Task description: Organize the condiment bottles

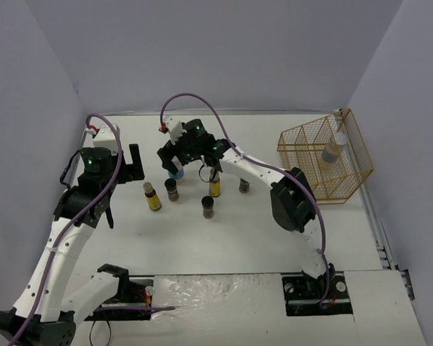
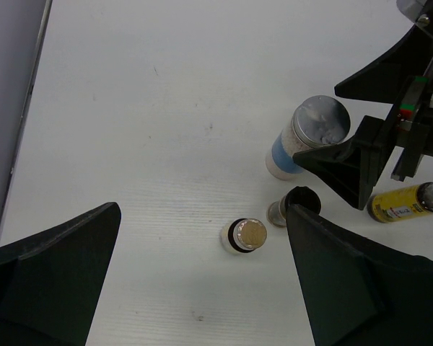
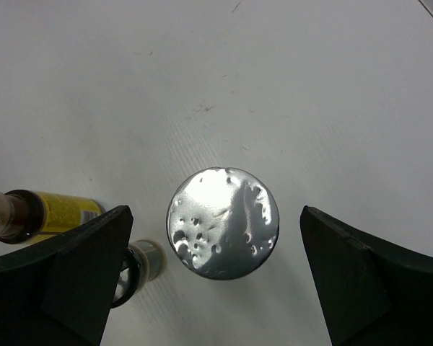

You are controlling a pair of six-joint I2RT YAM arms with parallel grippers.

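Your right gripper [image 3: 215, 213] hangs over the silver-lidded jar [image 3: 224, 232], jaws spread wide, one on each side of the lid with clear table [image 3: 289, 86] showing in the gap on each side; nothing is clamped. That blue-labelled jar stands upright at the far end of the cluster in the middle of the table. Your left gripper [image 2: 203, 213] also stands wide apart and holds nothing, poised over bare tabletop just left of the group. From above, the other bottles stand upright near the jar: a yellow-filled bottle [image 1: 152, 196] to the left, a dark jar [image 1: 172, 189] just beside it, a second dark jar [image 1: 208, 207] nearest the arm bases, a second yellow-filled bottle [image 1: 215, 186] under the right arm, and a short dark jar [image 1: 244, 186] to the right of that. Well apart, at the right of the table, a gold wire basket [image 1: 303, 148] holds the second clear jar [image 1: 334, 150], upright against its far side.
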